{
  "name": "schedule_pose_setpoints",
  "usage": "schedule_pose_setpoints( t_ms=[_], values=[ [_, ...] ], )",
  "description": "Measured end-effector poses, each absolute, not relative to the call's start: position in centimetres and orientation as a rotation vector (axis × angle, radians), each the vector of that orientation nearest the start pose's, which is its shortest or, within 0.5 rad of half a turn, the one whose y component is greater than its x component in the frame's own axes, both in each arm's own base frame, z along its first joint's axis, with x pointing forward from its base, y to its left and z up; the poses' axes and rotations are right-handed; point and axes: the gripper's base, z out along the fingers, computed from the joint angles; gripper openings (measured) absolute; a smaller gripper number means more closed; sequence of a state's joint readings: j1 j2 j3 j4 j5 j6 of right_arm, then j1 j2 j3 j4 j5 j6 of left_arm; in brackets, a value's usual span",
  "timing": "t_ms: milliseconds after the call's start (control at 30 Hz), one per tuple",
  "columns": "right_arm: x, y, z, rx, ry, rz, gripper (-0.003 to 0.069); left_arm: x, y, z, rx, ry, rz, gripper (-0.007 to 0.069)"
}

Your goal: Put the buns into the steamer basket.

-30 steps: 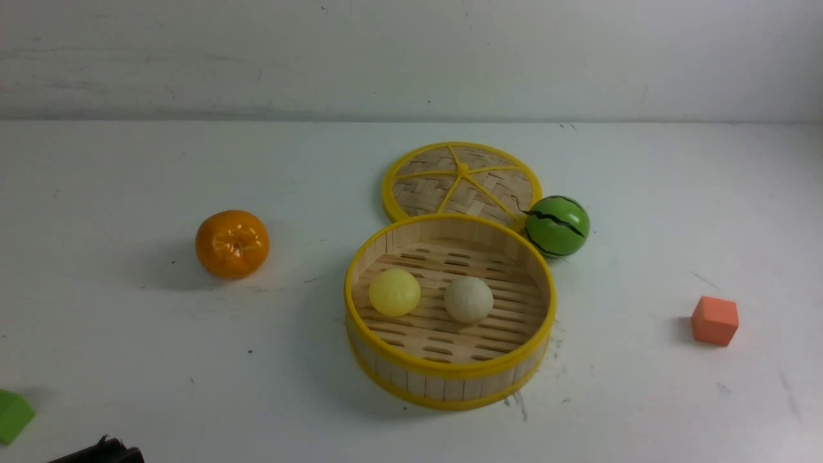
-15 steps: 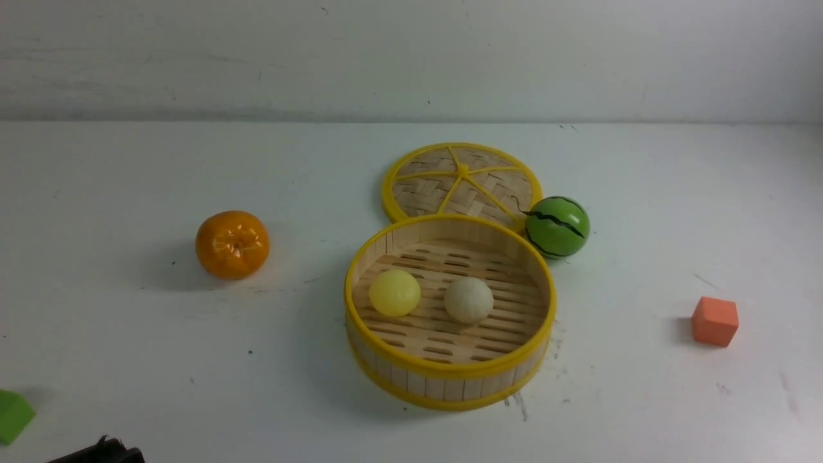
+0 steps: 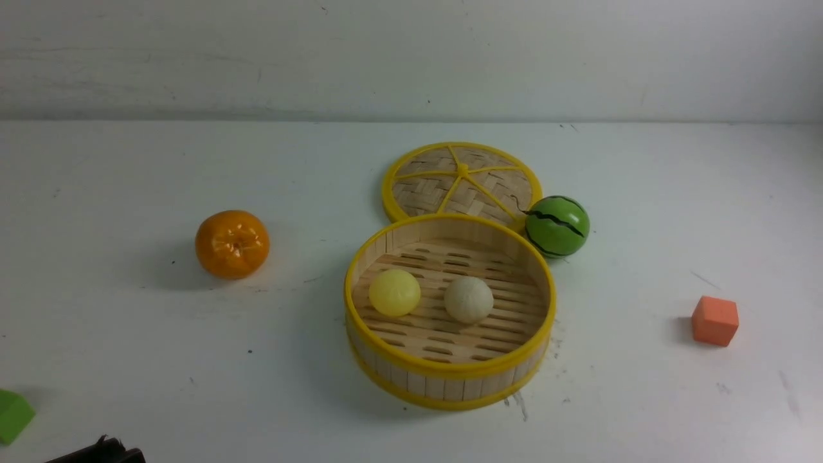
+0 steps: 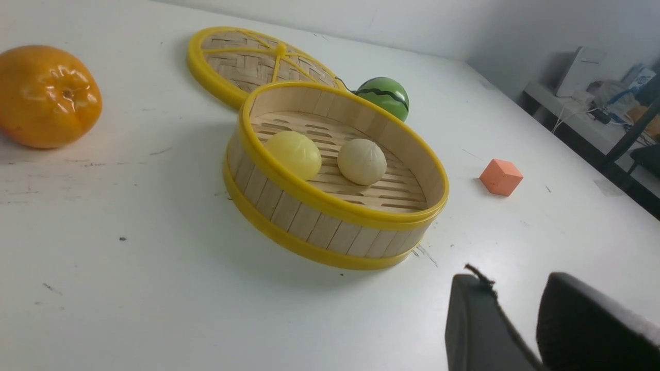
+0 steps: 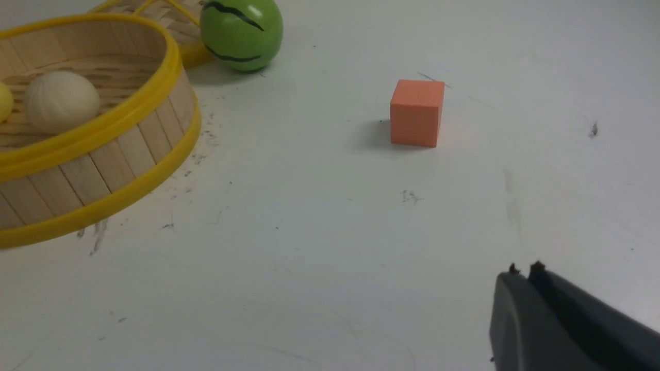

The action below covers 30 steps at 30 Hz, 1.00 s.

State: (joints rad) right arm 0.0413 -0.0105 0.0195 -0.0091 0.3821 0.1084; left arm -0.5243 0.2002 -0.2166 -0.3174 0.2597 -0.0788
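Note:
The steamer basket [image 3: 450,379] stands in the middle of the white table. Both buns lie on its slatted floor: the pale yellow one [image 3: 394,292] on the left, the cream-beige one [image 3: 469,299] beside it, apart. The left wrist view shows the basket [image 4: 319,226], the yellow bun [image 4: 294,153] and the beige bun [image 4: 362,161]. My left gripper [image 4: 515,281] is open and empty, low and near of the basket. My right gripper [image 5: 523,273] is shut and empty, on the near right, away from the basket [image 5: 103,170] and the beige bun [image 5: 61,100].
The woven lid [image 3: 461,180] lies flat behind the basket, with a green striped ball [image 3: 557,226] at its right. An orange tangerine [image 3: 232,244] sits left. An orange cube [image 3: 715,320] sits right and a green block [image 3: 13,415] at the near left edge.

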Motion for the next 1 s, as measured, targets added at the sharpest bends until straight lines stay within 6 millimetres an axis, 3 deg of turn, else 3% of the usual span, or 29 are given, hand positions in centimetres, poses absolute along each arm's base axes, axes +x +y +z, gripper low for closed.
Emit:
schedule_pose_setpoints(
  t_ms=[500,567,700,767,1000],
  values=[
    [5.2,0.2,17.3,0.057,1.876,0.094,0.0032,5.6,-3.9,25.2,0.215,1.748,-0.684,0.0185],
    [5.2,0.2,17.3,0.057,1.876,0.094,0.0032,5.6,-3.6,25.1,0.216,1.732,-0.629,0.0163],
    [5.2,0.2,17.3,0.057,1.876,0.094,0.0036,5.6,-2.1,23.7,0.084,1.661,-0.455,0.002],
    [5.2,0.2,17.3,0.057,1.876,0.094,0.004,5.3,-1.6,22.9,0.024,1.63,-0.389,-0.0013],
    [5.2,0.2,17.3,0.057,1.876,0.094,0.0049,5.2,-1.0,21.6,-0.05,1.618,-0.3,-0.0013]
  ],
)
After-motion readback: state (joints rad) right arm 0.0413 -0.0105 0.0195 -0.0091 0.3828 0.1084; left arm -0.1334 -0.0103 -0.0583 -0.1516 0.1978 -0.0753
